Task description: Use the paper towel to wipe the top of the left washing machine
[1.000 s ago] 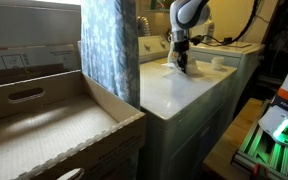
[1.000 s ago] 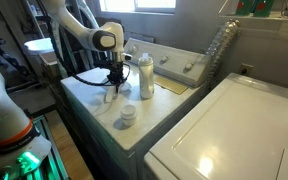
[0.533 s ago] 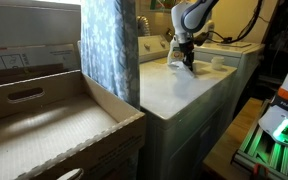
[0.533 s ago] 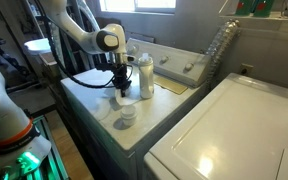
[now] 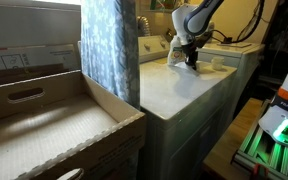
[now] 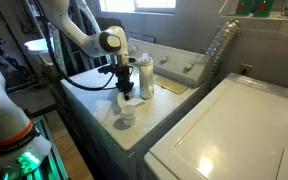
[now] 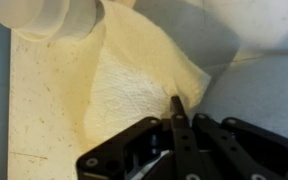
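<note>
We see the hand (image 6: 123, 91) pointing down at a tilt over the left washing machine (image 6: 92, 104). In the wrist view the fingers (image 7: 175, 128) are drawn together with almost no gap, and their tips pinch the paper towel (image 7: 134, 78). The paper towel lies crumpled and partly spread on the tabletop formed by the machine's flat white top, directly beneath the hand in both exterior views (image 5: 178, 61). A small white cup (image 6: 128, 115) stands just beside the towel, on the side nearer the machine's front edge; in the wrist view its rim (image 7: 44, 14) meets the towel's edge. A white detergent bottle (image 6: 145, 77) stands upright near the hand. The adjoining white machine (image 6: 234, 130) sits alongside.
</note>
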You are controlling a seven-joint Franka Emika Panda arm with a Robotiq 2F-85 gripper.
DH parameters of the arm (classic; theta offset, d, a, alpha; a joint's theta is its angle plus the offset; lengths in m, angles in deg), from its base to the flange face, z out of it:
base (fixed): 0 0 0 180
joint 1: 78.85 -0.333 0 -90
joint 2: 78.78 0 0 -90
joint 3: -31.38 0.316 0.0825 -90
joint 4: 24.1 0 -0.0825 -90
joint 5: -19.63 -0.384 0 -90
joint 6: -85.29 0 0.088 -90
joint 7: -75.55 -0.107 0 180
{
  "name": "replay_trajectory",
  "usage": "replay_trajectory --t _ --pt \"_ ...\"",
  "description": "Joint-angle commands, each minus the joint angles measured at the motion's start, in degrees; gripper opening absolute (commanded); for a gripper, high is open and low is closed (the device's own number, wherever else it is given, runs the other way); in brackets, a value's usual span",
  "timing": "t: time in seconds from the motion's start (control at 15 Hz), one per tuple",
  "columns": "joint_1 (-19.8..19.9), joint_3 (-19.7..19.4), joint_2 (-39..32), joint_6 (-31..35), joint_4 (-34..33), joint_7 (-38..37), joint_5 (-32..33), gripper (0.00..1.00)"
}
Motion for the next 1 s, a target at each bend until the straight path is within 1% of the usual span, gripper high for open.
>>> replay_trajectory --t 0.0,0.2,0.33,0.47,0.53,0.6,0.67,0.73,0.8,0.87,0.93 --pt "-0.2 0.6 -2.9 7.3 -0.4 -2.1 -5.3 0.00" --pt "-0.4 1.0 -3.1 14.9 -0.3 -0.9 -9.5 0.00" --pt "-0.7 1.6 -3.5 17.7 -0.2 1.0 -12.8 0.00" --pt "-0.6 3.0 -2.8 18.2 0.4 8.1 -20.3 0.00" --pt "-0.4 3.9 -2.1 17.9 0.8 14.0 -25.7 0.00" --pt "-0.3 4.7 -1.1 17.1 1.1 18.6 -29.6 0.00" --pt "-0.4 5.3 -0.7 14.9 0.9 23.0 -33.0 0.00" --pt "-0.5 5.7 -0.1 13.1 1.1 26.9 -35.1 0.00" --pt "-0.5 6.0 0.1 11.2 1.1 30.0 -36.4 0.00" --pt "-0.7 5.3 0.0 7.4 0.9 28.4 -31.9 0.00" --pt "-0.9 4.3 0.1 6.2 1.3 24.6 -26.0 0.00"
